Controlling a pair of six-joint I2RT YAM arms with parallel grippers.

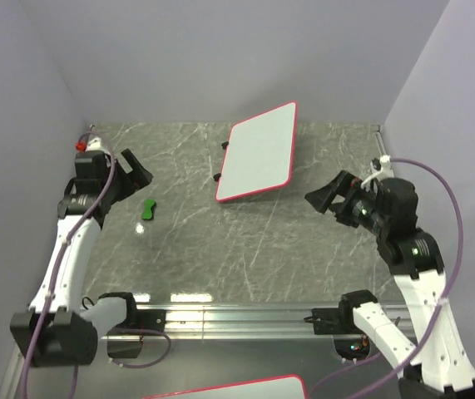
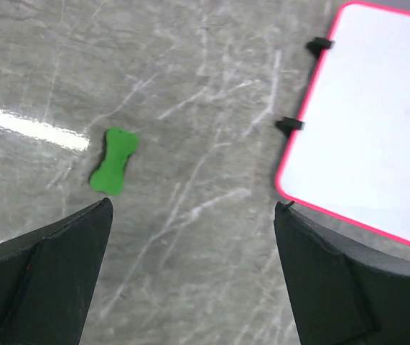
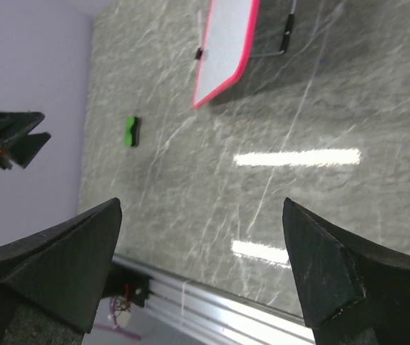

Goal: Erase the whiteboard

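Closest to the lenses are my own dark fingers: my left pincer (image 2: 194, 208) has its jaws wide apart with nothing between them, and my right pincer (image 3: 202, 205) is likewise spread and empty.

Beneath both lies the grey marbled table (image 1: 262, 258). Toward its far middle stands the whiteboard (image 1: 258, 154), propped at a tilt on its small black feet, with the red-pink rim running all round it. Its face looks plain white to me, though from these angles faint ink might not show. The green eraser (image 2: 114, 161) lies flat on the table to the left of the board, well apart from it and near my left pincer, touching neither arm.

My reading is that no wiping is under way. If any marks are left, I must first pick up the eraser and carry it to the board. If the face is truly bare, little is left to do.
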